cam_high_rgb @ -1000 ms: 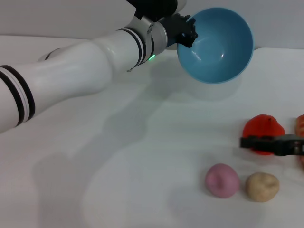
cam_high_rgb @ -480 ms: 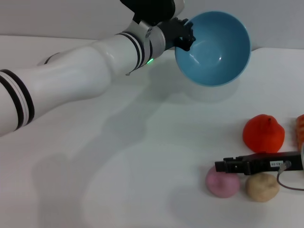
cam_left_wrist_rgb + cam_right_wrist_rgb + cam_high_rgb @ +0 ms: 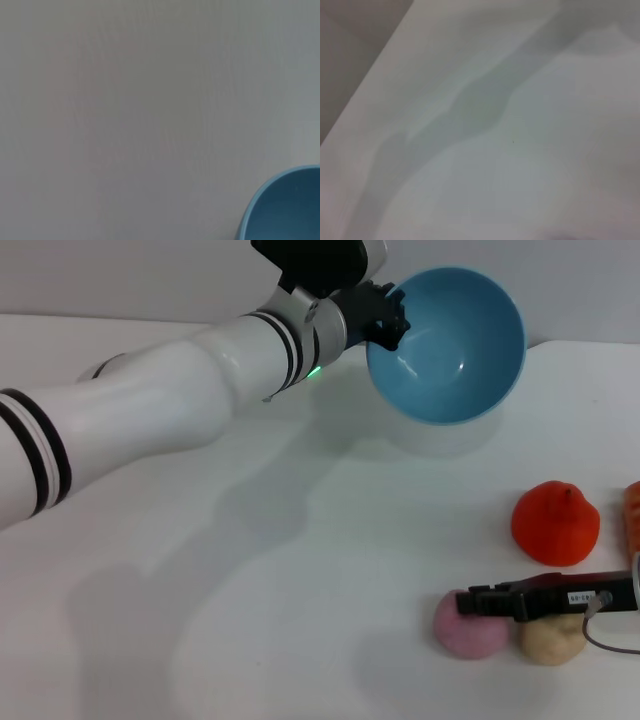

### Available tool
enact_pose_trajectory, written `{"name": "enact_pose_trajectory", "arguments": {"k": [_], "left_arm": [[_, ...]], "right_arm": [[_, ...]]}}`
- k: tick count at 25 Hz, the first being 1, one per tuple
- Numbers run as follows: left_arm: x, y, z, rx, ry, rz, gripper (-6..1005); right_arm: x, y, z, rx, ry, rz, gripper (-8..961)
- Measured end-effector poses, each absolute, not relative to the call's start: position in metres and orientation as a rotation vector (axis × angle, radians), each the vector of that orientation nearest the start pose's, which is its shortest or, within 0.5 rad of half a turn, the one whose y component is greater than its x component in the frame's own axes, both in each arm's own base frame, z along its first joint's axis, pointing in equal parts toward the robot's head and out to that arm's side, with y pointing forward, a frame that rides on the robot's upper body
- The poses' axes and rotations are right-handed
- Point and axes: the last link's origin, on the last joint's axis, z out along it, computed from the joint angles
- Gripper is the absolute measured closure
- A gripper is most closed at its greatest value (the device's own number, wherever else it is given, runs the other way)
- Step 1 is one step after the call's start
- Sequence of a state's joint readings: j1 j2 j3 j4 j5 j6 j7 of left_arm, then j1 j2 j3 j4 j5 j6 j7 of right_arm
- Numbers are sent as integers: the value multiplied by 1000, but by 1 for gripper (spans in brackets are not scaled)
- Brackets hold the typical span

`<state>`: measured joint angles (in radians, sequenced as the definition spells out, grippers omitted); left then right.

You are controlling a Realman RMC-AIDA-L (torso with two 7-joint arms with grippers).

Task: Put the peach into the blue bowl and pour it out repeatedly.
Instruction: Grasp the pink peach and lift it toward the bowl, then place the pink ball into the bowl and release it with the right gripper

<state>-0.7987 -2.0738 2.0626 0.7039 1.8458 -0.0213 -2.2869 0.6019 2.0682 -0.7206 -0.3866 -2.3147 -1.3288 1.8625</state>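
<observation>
The blue bowl (image 3: 450, 345) hangs above the far middle of the table, tipped so its empty inside faces the camera. My left gripper (image 3: 388, 318) is shut on its left rim. A slice of the bowl's rim (image 3: 285, 210) shows in the left wrist view. The pink peach (image 3: 465, 632) lies on the table at the front right. My right gripper (image 3: 470, 602) reaches in low from the right edge as a black bar, its tip over the top of the peach.
A beige lumpy thing (image 3: 548, 642) sits right beside the peach, partly under the right gripper. A larger red-orange fruit (image 3: 555, 522) stands behind them, and another orange-red thing (image 3: 632, 510) shows at the right edge. The white table (image 3: 300, 570) stretches left.
My right gripper has slid left and nearer, from in front of the red-orange fruit to over the peach. The bowl in my left gripper shifted slightly left and down.
</observation>
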Motion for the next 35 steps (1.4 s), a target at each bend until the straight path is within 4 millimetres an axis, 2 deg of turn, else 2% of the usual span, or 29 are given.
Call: {"name": "enact_pose_trajectory", "arguments": {"k": [4, 8, 12, 15, 19, 20, 23, 26, 30, 35], "left_arm": [[-142, 434, -106, -2213, -425, -271, 1001], [-142, 434, -106, -2213, -426, -271, 1001], [-144, 433, -107, -2220, -423, -262, 1000], [-142, 432, -109, -2276, -436, -234, 1000], [-136, 435, -108, -2345, -473, -204, 1000], [-135, 436, -108, -2410, -494, -148, 1000], [-134, 435, -110, -2468, -519, -82, 1000], [-132, 430, -113, -2515, -594, 11, 1000], [-131, 426, -116, -2528, -594, 101, 1000], [-128, 423, -119, -2537, -589, 100, 1000]], "right_arm": [[305, 305, -65, -2640, 1520, 270, 680], [304, 305, -65, -2643, 1502, 280, 771], [297, 311, -58, -2647, 1448, 387, 861], [285, 314, -40, -2679, 1381, 519, 894], [263, 321, 3, -2693, 1225, 706, 906], [259, 323, 15, -2680, 1192, 739, 904], [251, 326, 40, -2639, 1124, 774, 898], [246, 330, 56, -2604, 1081, 772, 893], [245, 339, 55, -2572, 1080, 757, 885], [251, 353, 38, -2520, 1128, 717, 875]]}}
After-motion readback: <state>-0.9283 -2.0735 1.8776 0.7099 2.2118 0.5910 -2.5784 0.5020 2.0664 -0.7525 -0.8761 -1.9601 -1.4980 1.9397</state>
